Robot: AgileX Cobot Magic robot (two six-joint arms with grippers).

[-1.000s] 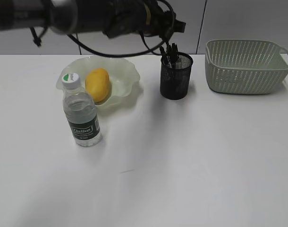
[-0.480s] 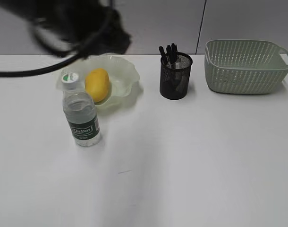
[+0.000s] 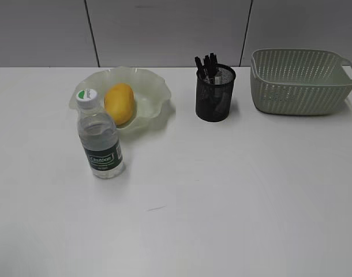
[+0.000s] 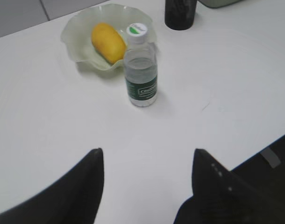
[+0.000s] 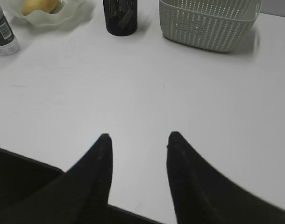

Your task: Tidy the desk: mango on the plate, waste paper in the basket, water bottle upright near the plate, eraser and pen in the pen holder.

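Observation:
The yellow mango [image 3: 119,103] lies in the pale-green ruffled plate [image 3: 156,86] at the back left of the white desk [image 3: 222,196]. The water bottle [image 3: 99,136] stands upright just in front of the plate. The black mesh pen holder [image 3: 215,93] holds several dark pens. The sage-green basket [image 3: 302,81] stands at the back right; its inside is hidden. No waste paper or eraser shows. My left gripper [image 4: 148,151] is open and empty, well back from the bottle [image 4: 140,70] and mango [image 4: 108,42]. My right gripper [image 5: 138,136] is open and empty over bare desk.
Neither arm shows in the exterior view. The desk's near edge shows in both wrist views, at lower right in the left one [image 4: 268,144] and at lower left in the right one [image 5: 30,156]. A grey panelled wall [image 3: 164,32] runs behind the desk.
The left arm, which reached over the pen holder a second ago, has drawn back to the left and out of the exterior view. The objects have not moved.

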